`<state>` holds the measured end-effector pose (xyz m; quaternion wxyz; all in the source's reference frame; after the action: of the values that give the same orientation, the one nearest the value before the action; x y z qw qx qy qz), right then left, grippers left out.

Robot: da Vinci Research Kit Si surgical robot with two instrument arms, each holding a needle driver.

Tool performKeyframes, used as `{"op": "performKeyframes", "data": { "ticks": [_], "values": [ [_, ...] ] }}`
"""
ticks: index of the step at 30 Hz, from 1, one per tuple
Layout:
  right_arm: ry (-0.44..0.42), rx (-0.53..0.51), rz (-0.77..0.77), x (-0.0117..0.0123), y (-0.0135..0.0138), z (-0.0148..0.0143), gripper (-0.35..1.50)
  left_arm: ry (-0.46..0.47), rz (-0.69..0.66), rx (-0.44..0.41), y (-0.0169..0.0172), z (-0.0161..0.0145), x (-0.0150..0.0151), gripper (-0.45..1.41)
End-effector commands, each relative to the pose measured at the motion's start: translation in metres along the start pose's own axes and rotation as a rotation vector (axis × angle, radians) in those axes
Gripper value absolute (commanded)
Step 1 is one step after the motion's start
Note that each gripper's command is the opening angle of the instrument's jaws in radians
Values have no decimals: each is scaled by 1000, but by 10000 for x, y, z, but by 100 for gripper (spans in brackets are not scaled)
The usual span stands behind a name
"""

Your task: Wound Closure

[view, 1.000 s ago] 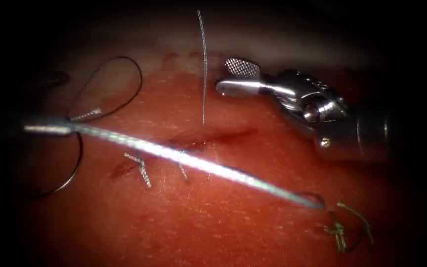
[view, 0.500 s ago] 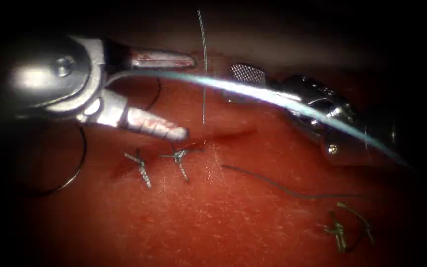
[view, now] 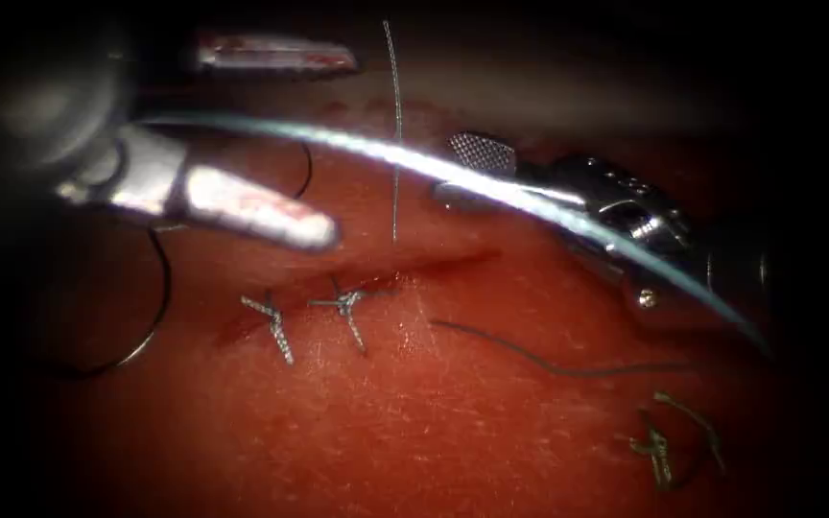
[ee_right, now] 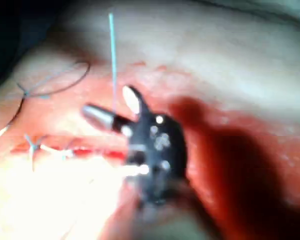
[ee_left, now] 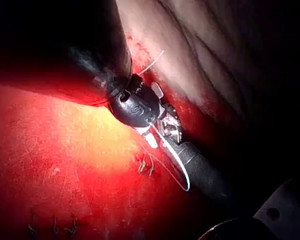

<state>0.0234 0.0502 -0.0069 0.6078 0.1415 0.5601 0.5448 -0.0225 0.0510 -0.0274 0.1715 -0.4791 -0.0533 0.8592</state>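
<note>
My left tool [view: 343, 144] is at the upper left of the cut [view: 414, 269], its jaws spread wide and red-smeared. A bright thread [view: 491, 182] comes out from between their bases and arcs right, over my right tool [view: 445, 168]. That tool lies above the cut's right part with its jaws open on nothing; it is also in its own wrist view [ee_right: 106, 100]. Another thread [view: 395, 125] stands upright between the tools, its foot just above the cut. Two knotted stitches [view: 275, 326] [view: 345, 307] cross the cut's left part.
A curved needle and a dark thread loop [view: 151, 307] lie on the tissue at the far left. A slack dark strand [view: 530, 360] lies below the cut on the right. Cut ends of thread [view: 664, 441] sit at the lower right. Red fluid covers the tissue [view: 386, 422].
The left tool came in from the left, then moved up with its jaws spread wider. The thread once taut across the cut now arcs above it; the right tool shifted slightly right.
</note>
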Motion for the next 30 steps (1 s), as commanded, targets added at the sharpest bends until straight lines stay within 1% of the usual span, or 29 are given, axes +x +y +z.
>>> {"op": "performKeyframes", "data": {
  "ticks": [1,2,3,6,7,8,10,12,13,18,20,23,26,28,30],
  "values": [
    [-4,15,2,-7,-2,5,133,-8,-5,8,4,1,-7,69],
    [-5,18,-4,-7,-2,4,133,-26,-13,11,6,-5,-11,69],
    [-5,17,-4,-8,-2,5,133,-61,-16,11,9,-18,-21,70],
    [-5,17,-4,-8,-2,5,133,-92,-38,8,12,-38,-34,70],
    [-5,16,-4,-8,-2,6,133,-96,-38,7,12,-44,-36,70],
    [-4,16,-4,-8,-2,6,133,-100,-49,9,14,-57,-36,70],
    [-4,15,-4,-8,-2,7,133,-106,-59,16,16,-66,-30,71],
    [-4,15,-10,-8,-2,7,133,-115,-76,28,20,-77,-17,71],
    [-4,16,-10,-8,-2,7,133,-124,-95,40,23,-85,-1,72],
    [-4,16,-10,-9,-3,6,133,-180,-58,96,31,-105,53,74],
    [-6,15,-11,-9,-3,6,133,-240,-48,117,42,-109,83,74],
    [-6,14,-11,-9,-4,7,131,-300,-38,109,60,-103,105,72],
    [-8,13,-17,-9,-4,7,131,-358,-35,111,82,-87,122,72],
    [-13,10,-18,-9,-4,7,131,-377,-45,83,97,-68,130,70],
    [-18,7,-31,-10,-5,7,131,-374,-59,37,111,-35,130,68]
  ]
}}
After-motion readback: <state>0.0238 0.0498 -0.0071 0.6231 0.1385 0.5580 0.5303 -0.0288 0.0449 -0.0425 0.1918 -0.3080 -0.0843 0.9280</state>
